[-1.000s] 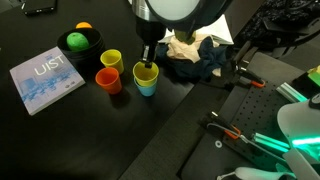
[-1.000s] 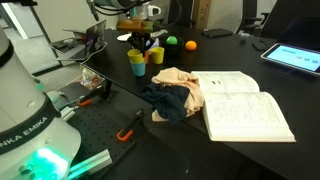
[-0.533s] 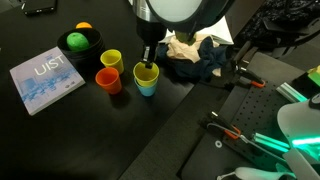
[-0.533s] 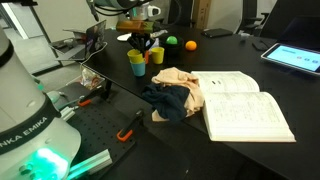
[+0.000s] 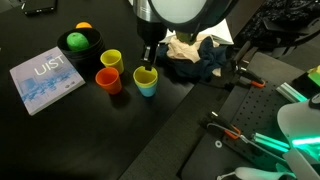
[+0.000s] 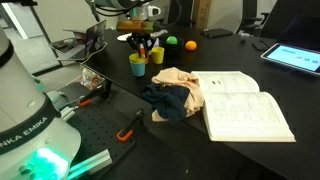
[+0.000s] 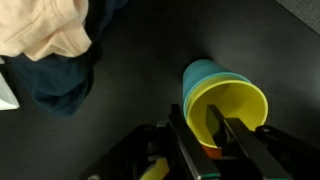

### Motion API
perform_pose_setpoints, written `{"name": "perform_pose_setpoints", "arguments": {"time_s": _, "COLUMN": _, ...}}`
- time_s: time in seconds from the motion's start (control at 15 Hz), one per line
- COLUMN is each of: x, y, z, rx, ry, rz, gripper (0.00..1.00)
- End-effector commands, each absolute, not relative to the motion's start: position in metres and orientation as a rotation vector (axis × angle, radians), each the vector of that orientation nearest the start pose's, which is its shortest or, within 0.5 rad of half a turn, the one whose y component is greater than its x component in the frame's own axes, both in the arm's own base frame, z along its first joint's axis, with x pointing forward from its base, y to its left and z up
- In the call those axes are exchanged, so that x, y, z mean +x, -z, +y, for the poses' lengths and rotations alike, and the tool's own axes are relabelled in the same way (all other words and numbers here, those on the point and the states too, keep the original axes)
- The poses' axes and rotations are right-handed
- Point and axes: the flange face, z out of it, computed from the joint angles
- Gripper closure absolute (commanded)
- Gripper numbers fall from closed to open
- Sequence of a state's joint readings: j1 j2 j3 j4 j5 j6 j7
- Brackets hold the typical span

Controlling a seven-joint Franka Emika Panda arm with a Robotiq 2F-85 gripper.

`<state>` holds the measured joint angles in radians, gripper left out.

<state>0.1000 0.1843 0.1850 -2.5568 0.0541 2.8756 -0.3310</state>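
Note:
A yellow cup (image 7: 240, 105) sits nested inside a blue cup (image 7: 200, 75) on the black table. The pair shows in both exterior views (image 5: 147, 82) (image 6: 137, 65). My gripper (image 7: 200, 135) comes down from above onto the yellow cup's rim, with one finger inside the cup and one outside against its wall. The fingers are opening at that rim. In both exterior views the gripper (image 5: 148, 62) (image 6: 143, 48) stands upright directly over the nested cups. A bit of orange shows between the fingers below the rim.
A second yellow cup (image 5: 111, 60) and an orange cup (image 5: 108, 80) stand close beside the nested pair. A black bowl (image 5: 80, 50) holds a green ball, with an orange ball beside the bowl. A blue booklet (image 5: 45, 78), a cloth pile (image 5: 195, 55) (image 7: 50, 40) and an open book (image 6: 245, 105) lie nearby.
The yellow cup has settled deeper into the blue cup. The gripper stays at the rim of the nested cups.

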Motion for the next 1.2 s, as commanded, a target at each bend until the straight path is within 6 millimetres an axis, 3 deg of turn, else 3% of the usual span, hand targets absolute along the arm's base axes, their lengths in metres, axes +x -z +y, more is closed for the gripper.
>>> {"name": "perform_pose_setpoints", "arguments": {"time_s": 0.0, "x": 0.4481, "y": -0.2142, "z": 0.1308, "rx": -2.968, "ry": 0.212, "rz": -0.853, "gripper": 0.6}}
{"name": "perform_pose_setpoints", "arguments": {"time_s": 0.87, "x": 0.4483, "y": -0.2144, "z": 0.131, "rx": -2.969, "ry": 0.211, "rz": -0.852, "gripper": 0.58}}
{"name": "perform_pose_setpoints", "arguments": {"time_s": 0.93, "x": 0.4483, "y": -0.2144, "z": 0.131, "rx": -2.969, "ry": 0.211, "rz": -0.852, "gripper": 0.33}}
{"name": "perform_pose_setpoints", "arguments": {"time_s": 1.0, "x": 0.4463, "y": -0.2129, "z": 0.1307, "rx": -2.971, "ry": 0.207, "rz": -0.85, "gripper": 0.31}}
{"name": "perform_pose_setpoints", "arguments": {"time_s": 1.13, "x": 0.4443, "y": -0.2111, "z": 0.1312, "rx": -2.97, "ry": 0.202, "rz": -0.85, "gripper": 0.18}}
